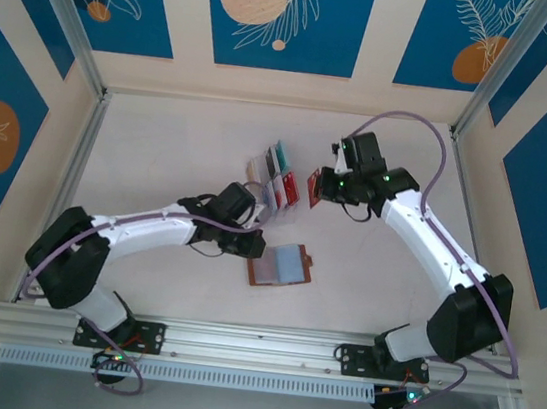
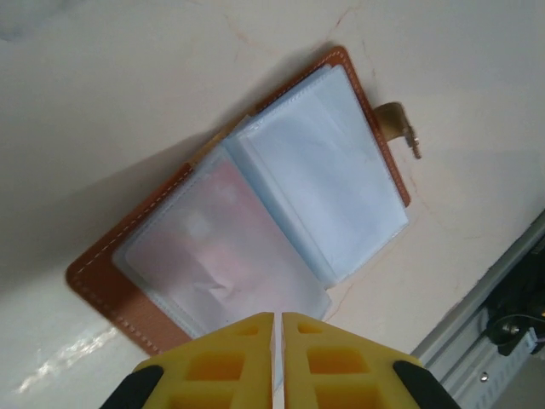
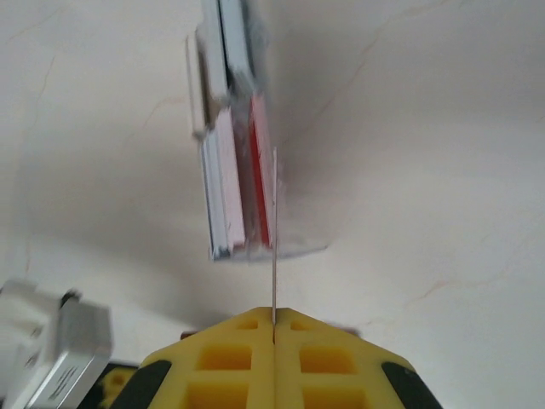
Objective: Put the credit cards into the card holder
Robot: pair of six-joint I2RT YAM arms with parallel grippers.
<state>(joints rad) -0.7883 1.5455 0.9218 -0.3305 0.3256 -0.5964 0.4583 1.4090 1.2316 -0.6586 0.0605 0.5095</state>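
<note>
The card holder (image 1: 280, 266). Lies open and flat on the table (image 1: 160, 149), brown leather outside, clear pockets facing up. Shows up close in the left wrist view (image 2: 98, 285), with a pink card (image 2: 213, 247) tucked inside one cloudy pocket. Looks pale blue in the other pocket. Has a small snap tab (image 2: 398, 123) poking out past one edge.

The left gripper (image 1: 251, 245) (image 2: 277, 341). Hangs just beside the card holder, at its left edge and a little above it. Has its yellow fingers (image 2: 213, 371) pressed close together, with just a thin pale line between them. Nothing is pinched in there.

The clear rack (image 1: 275, 180) (image 3: 298, 249). Stands behind the card holder, on the side far from the arm bases, near it but not touching. Holds more credit cards (image 1: 280, 157) (image 3: 223, 204) up on their edges: teal, cream, red and dark ones.

The right gripper (image 1: 324, 185) (image 3: 274, 319). Sits behind the card holder too, well apart from it and just to the right of the rack. Squeezes a red card (image 1: 313, 188) (image 3: 274, 230) tight between its fingers. Holds that card up on its edge right beside the rack, so it looks like one thin line in the right wrist view. Cannot tell if it touches the rack.
</note>
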